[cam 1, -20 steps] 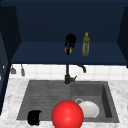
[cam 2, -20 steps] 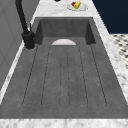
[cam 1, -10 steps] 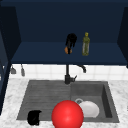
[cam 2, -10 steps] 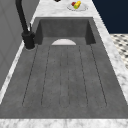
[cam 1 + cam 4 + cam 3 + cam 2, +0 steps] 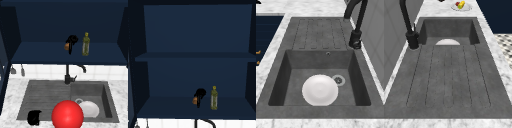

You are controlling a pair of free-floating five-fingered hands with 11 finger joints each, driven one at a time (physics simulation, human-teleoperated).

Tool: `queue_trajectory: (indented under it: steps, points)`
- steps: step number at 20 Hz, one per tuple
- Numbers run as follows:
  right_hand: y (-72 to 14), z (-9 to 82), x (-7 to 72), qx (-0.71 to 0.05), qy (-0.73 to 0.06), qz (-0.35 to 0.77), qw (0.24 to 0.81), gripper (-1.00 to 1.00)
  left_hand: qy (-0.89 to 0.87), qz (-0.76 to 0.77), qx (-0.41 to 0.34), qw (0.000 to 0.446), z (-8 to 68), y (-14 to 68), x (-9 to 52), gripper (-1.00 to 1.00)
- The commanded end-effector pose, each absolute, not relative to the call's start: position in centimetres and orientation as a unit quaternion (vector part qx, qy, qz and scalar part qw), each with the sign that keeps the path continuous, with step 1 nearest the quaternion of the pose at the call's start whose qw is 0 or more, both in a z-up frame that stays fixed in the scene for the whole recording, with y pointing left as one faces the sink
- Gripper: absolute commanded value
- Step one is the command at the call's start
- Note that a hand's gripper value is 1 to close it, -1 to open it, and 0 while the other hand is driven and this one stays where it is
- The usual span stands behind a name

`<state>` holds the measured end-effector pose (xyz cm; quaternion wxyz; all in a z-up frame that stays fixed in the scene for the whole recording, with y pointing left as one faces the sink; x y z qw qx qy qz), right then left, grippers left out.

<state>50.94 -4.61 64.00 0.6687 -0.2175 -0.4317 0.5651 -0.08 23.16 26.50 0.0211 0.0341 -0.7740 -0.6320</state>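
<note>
My right hand (image 5: pixel 72 42) is up in the open blue cabinet, just above its lower shelf (image 5: pixel 45 56), fingers hanging down and curled on a small brown object (image 5: pixel 66 46). The upper view shows the same right hand (image 5: pixel 200 95) with the brown object (image 5: pixel 194 100) at its left. An olive-green bottle (image 5: pixel 85 44) stands upright on the shelf just right of that hand, apart from it. My left hand (image 5: pixel 34 117) hovers low at the sink's front left corner. A big red ball (image 5: pixel 67 115) shows at the sink's front edge. A white plate (image 5: pixel 320 90) lies in the basin.
A black faucet (image 5: pixel 67 75) rises behind the sink between the ribbed drainboard (image 5: pixel 447 77) and the basin (image 5: pixel 356 82). A dish of fruit (image 5: pixel 461 5) sits on the marble counter beyond the basin. The cabinet has a second, bare shelf (image 5: pixel 193 57) higher up.
</note>
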Motion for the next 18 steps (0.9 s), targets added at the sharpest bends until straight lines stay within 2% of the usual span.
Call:
queue_trajectory:
  steps: [1, 11, 12, 18]
  points:
    - [-4.0, 62.7, 52.7, -0.222, -0.425, 0.584, 0.655, -1.00, -0.774, -0.632, 0.034, 0.021, 26.5, 23.2, -0.1, 0.00]
    - [-0.5, 62.3, 55.6, -0.235, -0.439, 0.571, 0.653, -1.00, -0.774, -0.632, 0.034, 0.021, 26.5, 23.2, -0.1, 0.00]
    - [0.1, 62.1, 55.8, -0.236, -0.439, 0.572, 0.651, 1.00, -0.774, -0.632, 0.034, 0.021, 26.5, 23.2, -0.1, 0.00]
    - [2.6, 62.8, 56.9, -0.312, -0.483, 0.538, 0.616, 1.00, -0.774, -0.632, 0.034, 0.021, 26.5, 23.2, -0.1, 0.00]
